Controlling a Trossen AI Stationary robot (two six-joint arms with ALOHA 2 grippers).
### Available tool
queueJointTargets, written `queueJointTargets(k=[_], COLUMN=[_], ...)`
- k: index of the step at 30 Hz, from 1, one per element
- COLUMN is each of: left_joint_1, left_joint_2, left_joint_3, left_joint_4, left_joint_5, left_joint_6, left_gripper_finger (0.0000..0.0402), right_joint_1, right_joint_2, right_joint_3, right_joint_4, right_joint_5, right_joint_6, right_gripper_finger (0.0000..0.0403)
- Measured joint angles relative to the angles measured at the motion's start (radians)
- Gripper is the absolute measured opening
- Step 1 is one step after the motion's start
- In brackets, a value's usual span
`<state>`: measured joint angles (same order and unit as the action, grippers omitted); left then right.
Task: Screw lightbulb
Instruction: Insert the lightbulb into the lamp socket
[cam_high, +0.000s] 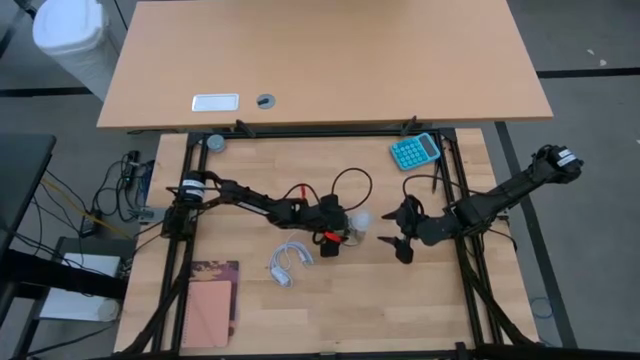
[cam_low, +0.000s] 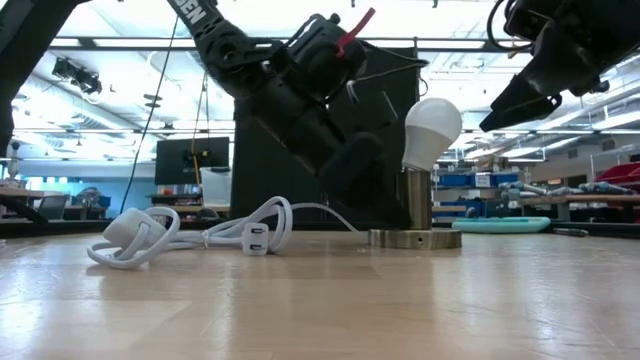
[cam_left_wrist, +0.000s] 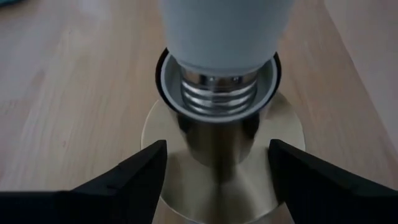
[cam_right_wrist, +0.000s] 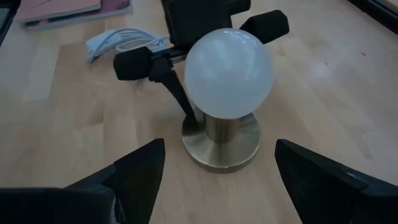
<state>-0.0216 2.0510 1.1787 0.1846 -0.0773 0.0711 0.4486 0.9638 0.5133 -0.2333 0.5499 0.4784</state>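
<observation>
Visibly, no writing on lightbulb

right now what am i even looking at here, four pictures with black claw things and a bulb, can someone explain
These are four cameras on one moment of a two-armed robot at a wooden table. One looks down from above, one sits level with the tabletop, and one rides on each wrist.

The small white round lightbulb stands in a brass socket base, its silvery threads partly showing above the rim. The left gripper has open fingers on either side of the base's stem, apparently gripping nothing. The right gripper hovers open, facing the bulb from the other side, raised off the table.

Also on the table: a coiled white cord with a plug, a teal calculator and a pink notebook.
</observation>
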Motion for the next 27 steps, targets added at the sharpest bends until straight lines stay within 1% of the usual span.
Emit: queueJointTargets(k=[5,11,20,24,27], left_joint_1=[0.000,-0.008,-0.014,-0.014,-0.014], left_joint_2=[0.000,0.001,0.005,0.005,0.005], left_joint_3=[-0.083,-0.135,-0.270,-0.287,-0.287], left_joint_4=[0.157,0.264,0.540,0.593,0.608], left_joint_5=[0.002,0.002,-0.018,-0.049,-0.058], left_joint_6=[-0.018,-0.022,-0.037,-0.046,-0.047], left_gripper_finger=[0.0289,0.0289,0.0289,0.0289,0.0288], right_joint_1=[0.019,0.025,0.025,0.022,0.013], right_joint_2=[0.000,0.000,0.000,0.009,0.050], right_joint_3=[0.000,0.000,0.000,0.000,0.000], right_joint_4=[-0.001,-0.003,-0.007,0.003,0.020], right_joint_5=[0.012,0.032,0.034,0.035,0.035], right_joint_6=[0.019,0.029,0.046,0.045,0.044], right_gripper_finger=[0.0307,0.0307,0.0307,0.0307,0.0307])
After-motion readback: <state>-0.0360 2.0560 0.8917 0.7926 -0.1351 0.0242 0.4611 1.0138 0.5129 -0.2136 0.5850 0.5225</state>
